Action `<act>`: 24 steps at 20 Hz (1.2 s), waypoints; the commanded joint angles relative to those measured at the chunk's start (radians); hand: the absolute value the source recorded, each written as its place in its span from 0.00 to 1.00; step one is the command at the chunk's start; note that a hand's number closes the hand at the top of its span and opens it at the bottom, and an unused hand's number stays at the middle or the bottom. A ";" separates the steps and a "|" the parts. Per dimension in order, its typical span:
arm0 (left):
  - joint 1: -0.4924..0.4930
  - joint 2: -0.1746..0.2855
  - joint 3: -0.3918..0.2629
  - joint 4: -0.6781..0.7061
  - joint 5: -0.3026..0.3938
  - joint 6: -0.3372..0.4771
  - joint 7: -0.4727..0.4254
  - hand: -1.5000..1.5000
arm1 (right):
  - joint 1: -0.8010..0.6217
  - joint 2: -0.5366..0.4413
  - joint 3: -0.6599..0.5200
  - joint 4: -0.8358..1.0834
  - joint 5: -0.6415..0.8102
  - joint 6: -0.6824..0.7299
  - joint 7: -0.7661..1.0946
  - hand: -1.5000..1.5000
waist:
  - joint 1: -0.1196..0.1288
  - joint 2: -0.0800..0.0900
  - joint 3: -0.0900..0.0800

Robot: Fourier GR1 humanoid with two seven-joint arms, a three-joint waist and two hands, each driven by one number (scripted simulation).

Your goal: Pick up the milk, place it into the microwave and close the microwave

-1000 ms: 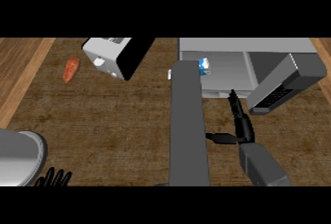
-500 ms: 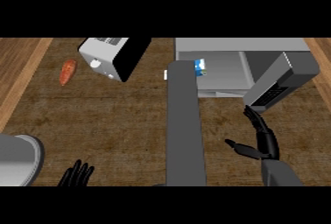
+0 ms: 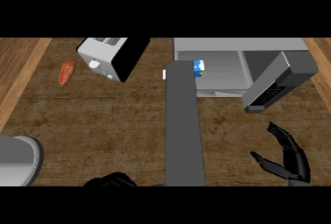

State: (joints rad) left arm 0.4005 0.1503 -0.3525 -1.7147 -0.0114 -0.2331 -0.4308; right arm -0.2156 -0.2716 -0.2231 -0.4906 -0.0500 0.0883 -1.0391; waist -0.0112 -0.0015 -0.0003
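Brown wood-grain counter (image 3: 97, 127) is filling the frame. Small blue-and-white milk carton (image 3: 201, 68) is sitting inside the grey microwave (image 3: 226, 48), upper right; placing looks done, closing pending. Black right hand (image 3: 289, 159), lower right, is hanging with fingers straight, holding nothing; next the left hand needs to push the swung-out grey door (image 3: 278, 83) closed. Black left hand (image 3: 111, 180), bottom edge: pose untellable. Long grey bar (image 3: 184, 131) mid-frame is part-hiding the carton; white toaster (image 3: 97, 57) upper left, clear.

Dark brown wooden counter (image 3: 97, 122), edged by paler wood strips (image 3: 18, 70) left and right.
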 commanded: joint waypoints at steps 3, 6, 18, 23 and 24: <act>-0.132 -0.081 -0.056 0.059 -0.032 0.016 0.092 1.00 | 0.084 -0.082 -0.046 -0.069 -0.079 0.143 -0.018 0.00 | 0.005 0.001 0.000; -0.221 -0.119 -0.005 0.201 -0.104 0.098 0.042 1.00 | 0.083 -0.106 -0.054 -0.097 -0.099 0.159 0.002 0.00 | 0.004 0.001 0.000; -0.490 -0.149 -0.173 0.463 -0.191 0.029 0.267 1.00 | 0.175 -0.174 -0.054 -0.123 -0.144 0.266 -0.030 0.00 | -0.020 0.004 0.001; -0.633 -0.150 -0.305 0.654 -0.120 0.047 0.283 1.00 | 0.177 -0.202 -0.045 -0.155 -0.156 0.289 -0.012 0.00 | -0.033 0.007 0.000; -0.642 -0.150 -0.380 0.645 -0.095 0.108 0.266 1.00 | 0.168 -0.198 -0.051 -0.119 -0.156 0.283 -0.034 0.00 | -0.022 0.007 0.001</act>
State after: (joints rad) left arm -0.1647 0.0049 -0.5940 -1.1623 -0.1496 -0.1745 -0.1799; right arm -0.0509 -0.4539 -0.2703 -0.6280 -0.1961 0.2562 -0.9717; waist -0.0332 0.0040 0.0008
